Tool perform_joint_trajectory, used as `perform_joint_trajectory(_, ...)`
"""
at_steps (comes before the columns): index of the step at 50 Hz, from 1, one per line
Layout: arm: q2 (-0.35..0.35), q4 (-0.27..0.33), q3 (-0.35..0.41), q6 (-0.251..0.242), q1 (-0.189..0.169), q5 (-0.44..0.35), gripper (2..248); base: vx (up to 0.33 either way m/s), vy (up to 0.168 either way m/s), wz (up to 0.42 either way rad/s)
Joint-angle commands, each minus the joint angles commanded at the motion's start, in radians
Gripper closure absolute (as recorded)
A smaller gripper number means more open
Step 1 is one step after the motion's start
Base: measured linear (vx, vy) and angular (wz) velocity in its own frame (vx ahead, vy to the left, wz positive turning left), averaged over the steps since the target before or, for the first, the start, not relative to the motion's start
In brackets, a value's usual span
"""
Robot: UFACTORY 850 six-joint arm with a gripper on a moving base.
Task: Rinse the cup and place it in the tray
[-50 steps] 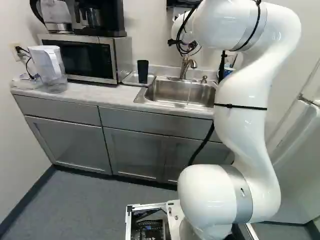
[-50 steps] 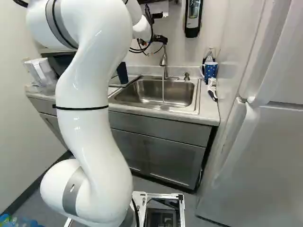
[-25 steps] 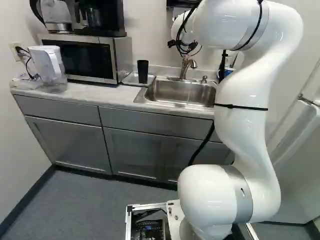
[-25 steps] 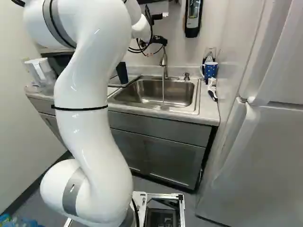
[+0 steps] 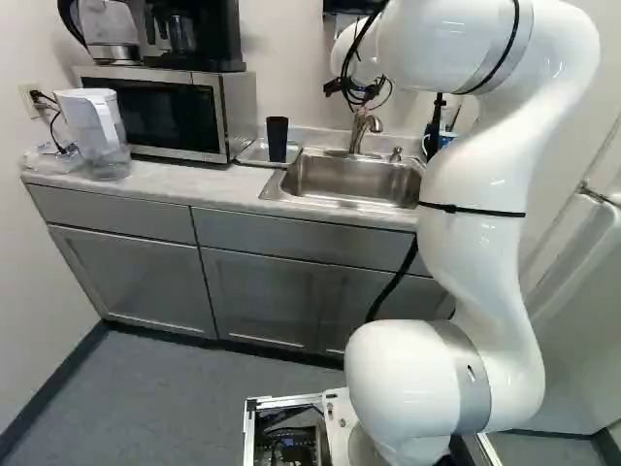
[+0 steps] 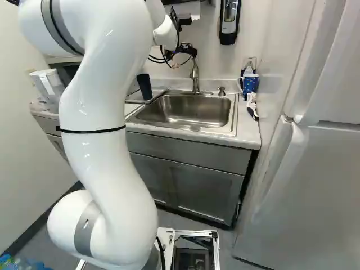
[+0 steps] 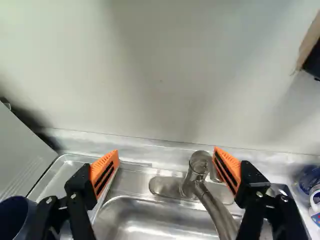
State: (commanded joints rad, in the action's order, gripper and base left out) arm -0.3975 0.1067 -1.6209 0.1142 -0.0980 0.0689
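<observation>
So the hand (image 6: 184, 50) was wide open up near the faucet (image 5: 364, 128), fingers spread well apart. The dark cup (image 5: 277, 139) was standing upright in the tray (image 5: 254, 155), between the microwave (image 5: 235, 112) and the sink (image 5: 340, 181). Spotted blue mug (image 6: 250, 84) sat on the counter (image 6: 247, 132), other side of the sink.

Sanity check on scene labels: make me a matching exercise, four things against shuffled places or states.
1. dark cup
2. spotted mug
3. coffee maker
4. hand

A. on the microwave
B. open, near the faucet
C. on the tray
D. on the refrigerator side of the sink

Pairs: 1-C, 2-D, 3-A, 4-B
</observation>
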Motion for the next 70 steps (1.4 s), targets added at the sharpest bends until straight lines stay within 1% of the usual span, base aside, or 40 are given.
perform_joint_trajectory(19, 0.0, 0.0, 0.0, 0.0, 0.0, 0.005, 3, 0.0, 0.0, 0.0)
perform_joint_trajectory(26, 0.001, 0.0, 0.001, 0.0, 0.002, -0.025, 3, 0.0, 0.0, 0.0)
perform_joint_trajectory(35, 0.011, 0.0, 0.013, 0.0, 0.014, -0.082, 3, 0.0, 0.0, 0.0)
perform_joint_trajectory(44, 0.025, 0.0, 0.029, 0.0, 0.031, -0.086, 3, 0.0, 0.0, 0.0)
perform_joint_trajectory(56, 0.055, 0.0, 0.065, 0.0, 0.047, -0.086, 3, 0.0, 0.0, 0.0)
perform_joint_trajectory(70, 0.121, 0.0, 0.141, 0.0, 0.063, -0.085, 3, 0.0, 0.0, 0.0)
